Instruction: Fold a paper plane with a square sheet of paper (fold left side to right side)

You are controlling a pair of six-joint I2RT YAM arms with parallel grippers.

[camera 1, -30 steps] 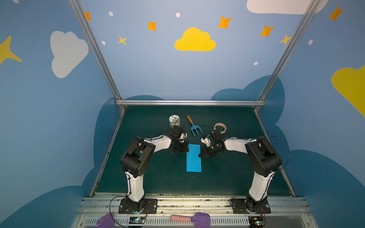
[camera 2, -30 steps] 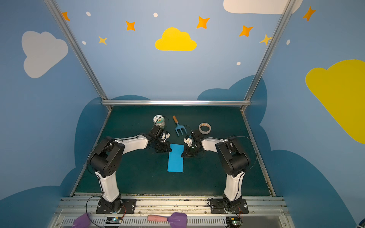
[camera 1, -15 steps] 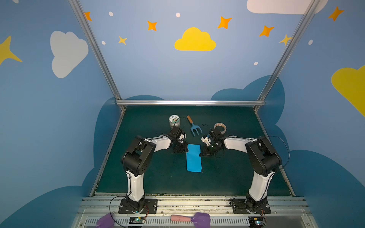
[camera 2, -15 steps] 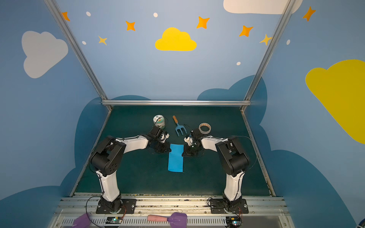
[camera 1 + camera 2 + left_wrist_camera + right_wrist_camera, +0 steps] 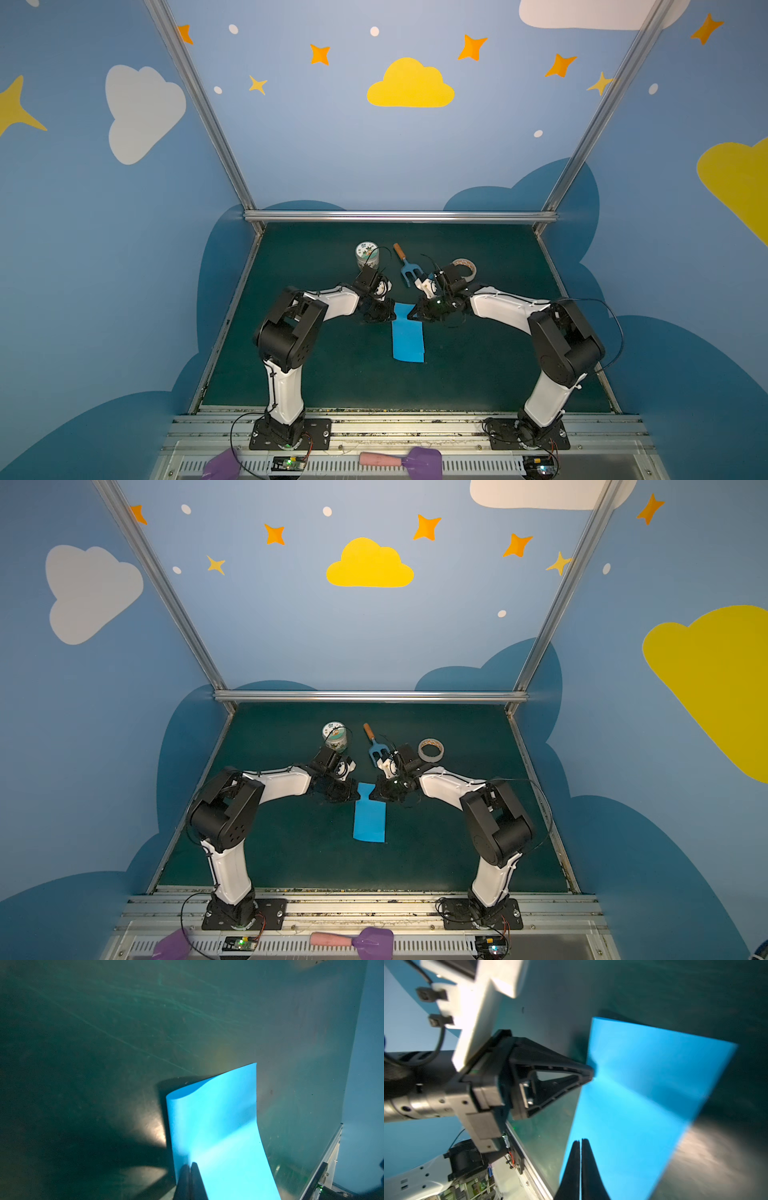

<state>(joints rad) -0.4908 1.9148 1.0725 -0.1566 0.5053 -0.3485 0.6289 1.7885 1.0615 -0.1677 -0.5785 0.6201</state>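
The paper [image 5: 408, 334] lies mid-surface [image 5: 332, 374] as a narrow bright-blue rectangle, its long sides running from the near edge toward the back wall. In the left wrist view the paper [image 5: 214, 1136] does not lie flat: one corner at its free end curls up and casts a shadow.

The left end effector [image 5: 388, 313] sits at the far left corner of the paper. Its fingertips are clenched together on the paper beside the long edge [image 5: 190, 1166]. The right end effector [image 5: 413, 316] sits at the far right corner, also clenched, with its tips over the sheet [image 5: 580, 1142]. The right wrist view shows the left tip [image 5: 590, 1073] touching the paper's edge. I cannot tell whether either one pinches the sheet or only presses on it.

Behind the end effectors stand a jar [image 5: 368, 255], a blue fork [image 5: 405, 270] with a wooden handle, and a tape roll [image 5: 465, 268], all apart from the paper. A purple scoop [image 5: 415, 459] with a pink handle lies on the front rail.
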